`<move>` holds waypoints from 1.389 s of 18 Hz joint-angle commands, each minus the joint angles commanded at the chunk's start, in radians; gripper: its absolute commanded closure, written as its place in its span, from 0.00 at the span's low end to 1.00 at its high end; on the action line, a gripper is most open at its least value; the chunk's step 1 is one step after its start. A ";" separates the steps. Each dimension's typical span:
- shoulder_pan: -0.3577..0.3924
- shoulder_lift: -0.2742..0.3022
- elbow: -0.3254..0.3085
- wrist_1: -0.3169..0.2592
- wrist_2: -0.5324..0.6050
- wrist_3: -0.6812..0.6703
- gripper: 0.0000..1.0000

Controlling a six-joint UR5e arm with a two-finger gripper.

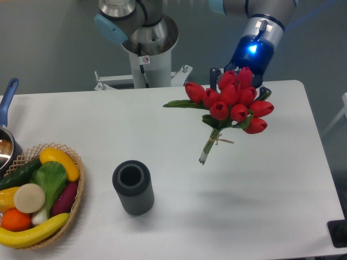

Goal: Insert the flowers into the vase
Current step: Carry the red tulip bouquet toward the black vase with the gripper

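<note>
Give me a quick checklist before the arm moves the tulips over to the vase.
1. Flowers off the table in the gripper: ok; the bunch hangs in the air, stems pointing down and left.
2. Hold on the bunch: cannot tell; the buds hide the fingers.
3. Vase upright, mouth open and unblocked: ok.
4. Stems above the vase mouth: not ok; they are up and to the right of it.
5. Route between bunch and vase: ok; bare table.
6. Basket apart from the vase: ok; it sits to the left, a gap between.
</note>
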 joint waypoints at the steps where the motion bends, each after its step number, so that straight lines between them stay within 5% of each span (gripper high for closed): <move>1: 0.000 0.000 -0.008 0.002 0.000 0.005 0.63; 25: -0.069 -0.017 0.052 0.002 -0.061 -0.057 0.62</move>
